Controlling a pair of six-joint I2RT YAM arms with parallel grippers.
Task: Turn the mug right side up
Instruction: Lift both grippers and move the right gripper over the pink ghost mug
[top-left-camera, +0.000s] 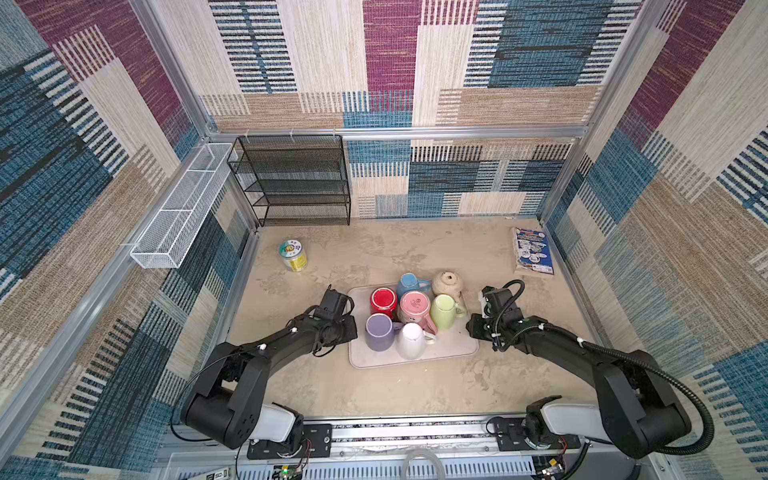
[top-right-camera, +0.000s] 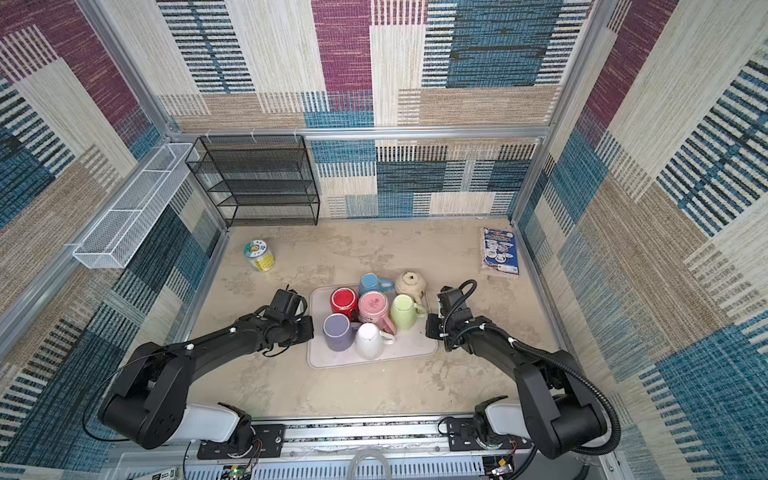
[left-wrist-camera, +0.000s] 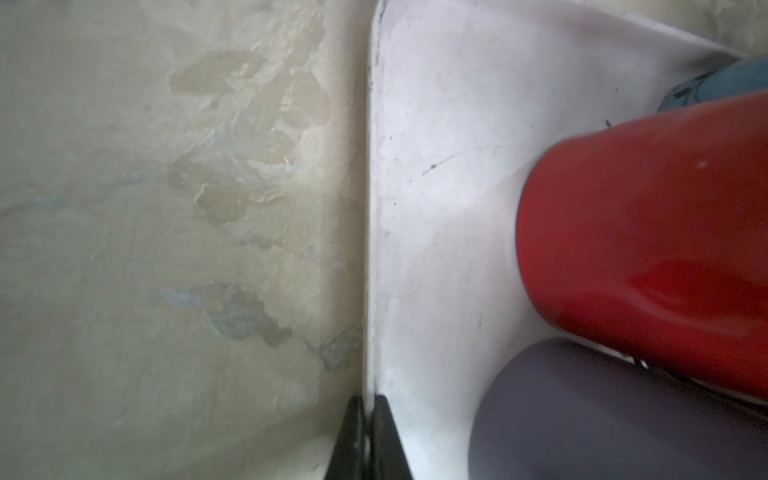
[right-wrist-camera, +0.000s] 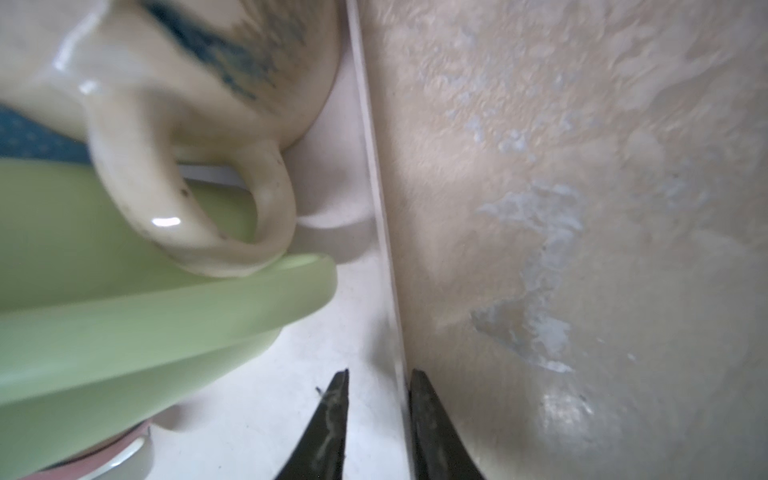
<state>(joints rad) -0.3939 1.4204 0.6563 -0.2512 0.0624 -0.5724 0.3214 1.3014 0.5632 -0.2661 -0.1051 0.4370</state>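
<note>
- Left end effector (left-wrist-camera: 368, 397) is closed on the rim of the white plastic tray (left-wrist-camera: 436, 208); the glossy red ceramic mug (left-wrist-camera: 644, 228) stands near it, inside the tray.
- Right end effector (right-wrist-camera: 379, 370), slightly open, straddles the opposite rim, with the pale green ceramic mug (right-wrist-camera: 62, 228) just beside it.

Robot lab test cell: aluminium frame (top-left-camera: 399, 134), patterned carpet walls (top-left-camera: 390, 50), two black arms (top-left-camera: 286, 338) on a front rail (top-left-camera: 415, 432)
</note>
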